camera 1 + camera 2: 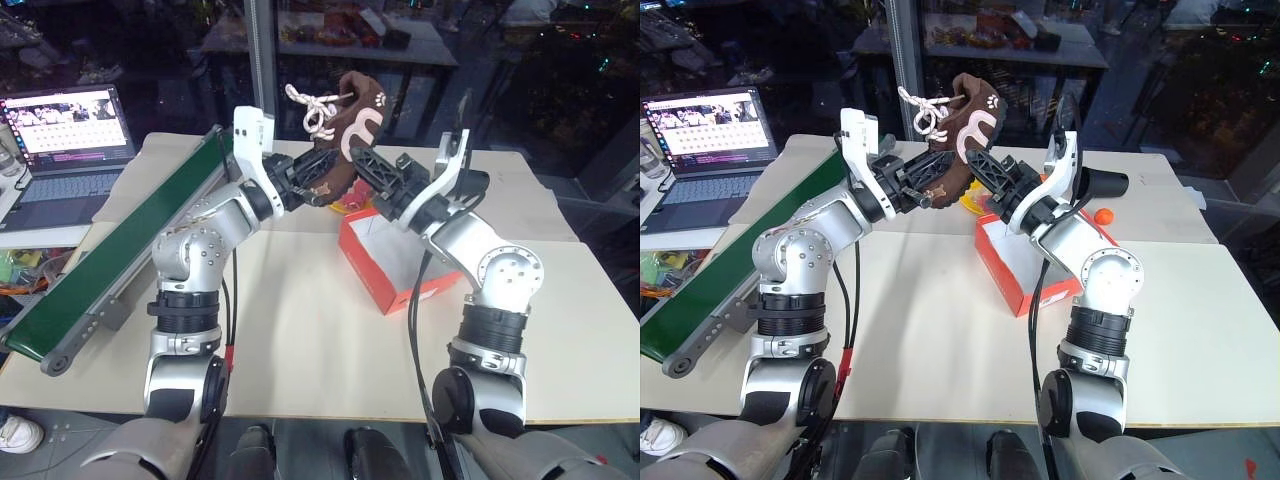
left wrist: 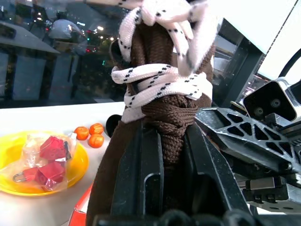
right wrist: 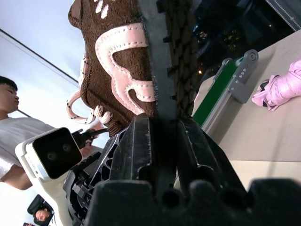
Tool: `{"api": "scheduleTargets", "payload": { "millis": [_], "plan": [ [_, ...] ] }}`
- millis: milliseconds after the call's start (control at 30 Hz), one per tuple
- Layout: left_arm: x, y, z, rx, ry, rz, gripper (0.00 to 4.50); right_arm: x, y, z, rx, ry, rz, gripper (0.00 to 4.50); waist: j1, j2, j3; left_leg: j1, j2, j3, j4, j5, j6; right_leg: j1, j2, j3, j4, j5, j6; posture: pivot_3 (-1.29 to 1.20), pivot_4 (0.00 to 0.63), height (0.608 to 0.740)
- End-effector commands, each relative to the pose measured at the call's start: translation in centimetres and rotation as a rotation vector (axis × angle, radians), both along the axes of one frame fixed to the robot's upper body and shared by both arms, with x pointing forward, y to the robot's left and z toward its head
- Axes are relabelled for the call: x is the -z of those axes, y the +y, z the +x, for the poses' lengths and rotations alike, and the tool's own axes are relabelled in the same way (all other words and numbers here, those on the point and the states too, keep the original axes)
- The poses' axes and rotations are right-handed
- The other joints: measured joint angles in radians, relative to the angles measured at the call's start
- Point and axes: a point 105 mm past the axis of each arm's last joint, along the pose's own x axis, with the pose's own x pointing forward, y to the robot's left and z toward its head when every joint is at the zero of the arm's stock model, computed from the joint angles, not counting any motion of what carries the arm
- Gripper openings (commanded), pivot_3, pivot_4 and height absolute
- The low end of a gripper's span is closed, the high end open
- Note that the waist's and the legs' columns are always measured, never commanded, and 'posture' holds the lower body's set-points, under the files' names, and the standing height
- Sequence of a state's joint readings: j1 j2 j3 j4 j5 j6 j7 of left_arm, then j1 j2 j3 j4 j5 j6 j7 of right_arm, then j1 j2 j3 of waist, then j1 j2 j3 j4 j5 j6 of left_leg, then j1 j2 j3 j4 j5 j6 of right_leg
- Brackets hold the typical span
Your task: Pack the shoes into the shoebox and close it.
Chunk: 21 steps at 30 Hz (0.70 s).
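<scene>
The two arms fill the lower half of the head view, and their grippers meet at upper centre on one brown shoe [image 1: 335,140] held above the table [image 1: 300,340]. The left gripper [image 1: 318,188] is clenched on the shoe's laced end, as its wrist view shows with the white laces [image 2: 164,80] rising between its fingers. The right gripper [image 1: 365,165] is closed on the shoe's sole edge. Left of centre a long green conveyor [image 1: 120,250] runs diagonally. The open red-orange shoebox [image 1: 395,260] sits right of centre, just below the shoe. A laptop [image 1: 65,140] stands at upper left. A yellow plate [image 2: 75,169] with wrapped red pieces lies near three small orange balls [image 2: 89,134].
</scene>
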State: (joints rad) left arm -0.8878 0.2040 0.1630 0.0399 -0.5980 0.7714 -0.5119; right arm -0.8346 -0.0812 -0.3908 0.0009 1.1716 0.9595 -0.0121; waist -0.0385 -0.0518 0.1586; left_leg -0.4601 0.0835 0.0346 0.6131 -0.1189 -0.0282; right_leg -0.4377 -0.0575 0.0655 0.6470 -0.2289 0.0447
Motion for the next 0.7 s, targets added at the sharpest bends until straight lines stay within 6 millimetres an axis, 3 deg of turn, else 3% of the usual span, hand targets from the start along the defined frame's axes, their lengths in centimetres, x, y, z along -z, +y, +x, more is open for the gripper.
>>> {"api": "scheduleTargets", "payload": {
  "millis": [33, 133, 233, 333, 433, 600, 700],
  "plan": [
    [-1.6, -0.7, -0.9, 0.069, -0.035, -0.041, 1.69, -2.6, -0.2, 0.0, 0.028, -0.1, 0.014, 0.23, 0.0, 0.0, 0.0, 0.0, 0.0, 0.0, 0.0, 0.0, 0.0, 0.0, 0.0, 0.0, 0.0, 0.0, 0.0, 0.0, 0.15, 0.736],
    [-1.7, 0.8, -0.2, 0.007, -0.028, -0.043, 2.8, -2.4, -1.3, 0.8, 0.105, -0.121, -0.082, 0.22, 0.0, 0.001, 0.0, 0.0, 0.0, 0.0, 0.0, 0.0, 0.0, 0.0, 0.0, 0.0, 0.0, 0.0, 0.0, 0.0, 0.15, 0.736],
    [-0.9, 3.4, 0.9, -0.097, -0.006, 0.001, 3.9, -2.7, -4.0, 1.5, 0.199, -0.169, -0.229, 0.22, 0.001, 0.001, 0.001, 0.0, 0.0, 0.0, 0.0, 0.0, 0.0, 0.0, 0.0, 0.0, 0.0, 0.0, 0.0, 0.0, 0.15, 0.736],
    [0.4, 6.5, 1.4, -0.202, 0.024, 0.041, 3.9, -3.0, -7.9, 2.2, 0.303, -0.214, -0.473, 0.22, 0.001, 0.004, 0.002, 0.0, -0.001, 0.0, 0.0, 0.0, 0.0, 0.0, -0.001, 0.0, -0.001, 0.0, 0.0, 0.0, 0.15, 0.736],
    [1.3, 8.0, 1.4, -0.259, 0.044, 0.056, 3.9, -2.0, -11.0, 3.0, 0.343, -0.18, -0.665, 0.22, 0.001, 0.005, 0.003, 0.0, -0.001, 0.001, -0.003, 0.0, 0.0, 0.0, -0.001, 0.001, -0.004, 0.0, 0.0, 0.0, 0.15, 0.736],
    [2.4, 7.6, 0.8, -0.269, 0.06, 0.06, 3.9, 2.9, -12.7, 3.9, 0.235, -0.084, -0.909, 0.22, -0.003, 0.005, 0.003, 0.0, -0.001, 0.001, -0.004, 0.0, 0.0, 0.0, -0.001, 0.001, -0.006, 0.0, 0.0, 0.0, 0.15, 0.736],
    [2.7, 7.2, 0.5, -0.271, 0.058, 0.069, 3.9, 5.3, -13.1, 4.5, 0.186, -0.036, -0.963, 0.22, -0.003, 0.006, 0.004, 0.0, -0.001, 0.001, -0.004, 0.0, 0.0, 0.0, -0.001, 0.002, -0.005, 0.0, 0.0, 0.0, 0.15, 0.736]
  ]
}}
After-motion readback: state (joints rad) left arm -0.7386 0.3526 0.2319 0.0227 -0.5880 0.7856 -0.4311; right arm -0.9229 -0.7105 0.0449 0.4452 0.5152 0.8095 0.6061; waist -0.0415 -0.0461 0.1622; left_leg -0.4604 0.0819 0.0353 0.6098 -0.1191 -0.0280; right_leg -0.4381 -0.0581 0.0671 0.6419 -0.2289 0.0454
